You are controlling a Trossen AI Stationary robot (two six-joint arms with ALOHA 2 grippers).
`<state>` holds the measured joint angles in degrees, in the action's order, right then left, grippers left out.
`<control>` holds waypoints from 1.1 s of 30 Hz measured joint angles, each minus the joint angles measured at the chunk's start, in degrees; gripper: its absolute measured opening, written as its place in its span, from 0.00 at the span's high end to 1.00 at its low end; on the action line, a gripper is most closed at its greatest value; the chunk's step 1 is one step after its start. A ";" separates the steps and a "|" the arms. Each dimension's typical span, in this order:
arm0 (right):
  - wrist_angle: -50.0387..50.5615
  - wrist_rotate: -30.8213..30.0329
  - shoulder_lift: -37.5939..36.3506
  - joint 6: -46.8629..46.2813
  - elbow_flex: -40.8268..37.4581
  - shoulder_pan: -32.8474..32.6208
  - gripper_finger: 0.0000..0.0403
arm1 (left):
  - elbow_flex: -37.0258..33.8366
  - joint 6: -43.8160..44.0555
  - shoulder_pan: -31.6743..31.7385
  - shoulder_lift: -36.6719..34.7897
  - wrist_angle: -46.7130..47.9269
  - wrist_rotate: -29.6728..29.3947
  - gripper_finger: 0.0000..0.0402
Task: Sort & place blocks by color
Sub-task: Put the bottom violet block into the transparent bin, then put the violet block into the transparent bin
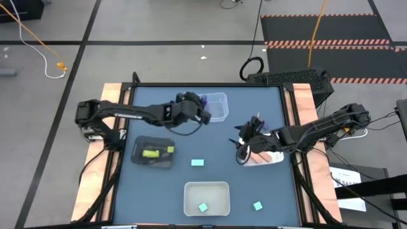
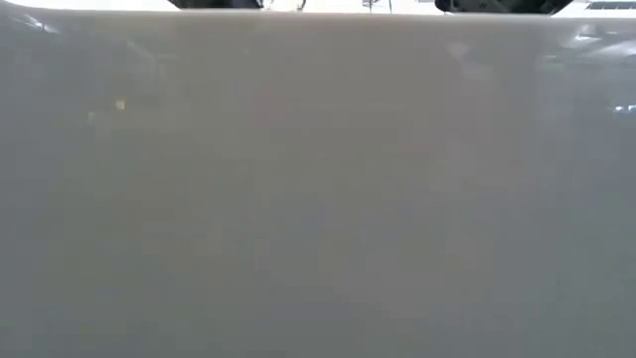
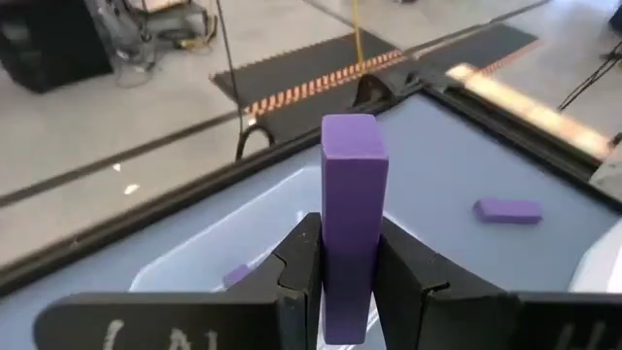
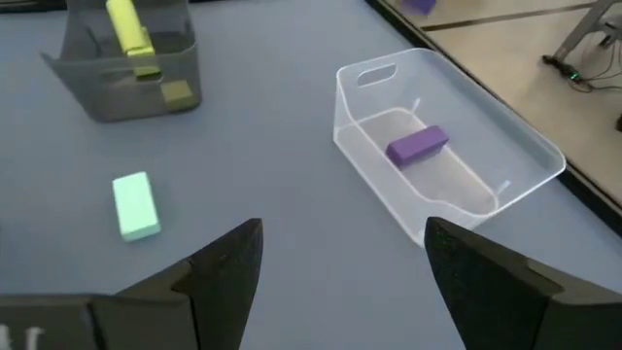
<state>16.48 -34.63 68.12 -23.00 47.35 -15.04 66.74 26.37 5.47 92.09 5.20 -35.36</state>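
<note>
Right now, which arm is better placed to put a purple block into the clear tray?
Left. The left gripper already holds a purple bar over the clear tray; the right gripper is open and empty.

Overhead, blocked low, two wrist views

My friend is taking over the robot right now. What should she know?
Left gripper is shut on a purple bar, held at the clear tray, which already has one purple block.
Right gripper is open and empty, above the white tray.
Yellow-green blocks are in the black tray; one teal block is in the near tray.
Left: two teal blocks and one purple block on the table.
</note>
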 joint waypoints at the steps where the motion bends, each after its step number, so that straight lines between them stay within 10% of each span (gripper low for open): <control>1: -0.26 0.02 0.00 0.19 0.00 0.31 0.31 | 0.00 0.68 0.79 1.08 0.24 0.31 0.83; 19: 2.72 0.14 0.00 7.25 0.00 1.90 0.31 | 0.00 7.27 6.24 11.44 -1.32 6.02 0.82; 33: 12.42 0.06 -2.15 2.61 0.00 8.62 0.31 | -0.02 4.30 5.34 10.13 -0.04 7.51 0.49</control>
<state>28.90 -34.57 65.96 -20.39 47.35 -6.42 66.72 30.68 10.81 102.22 5.16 -27.86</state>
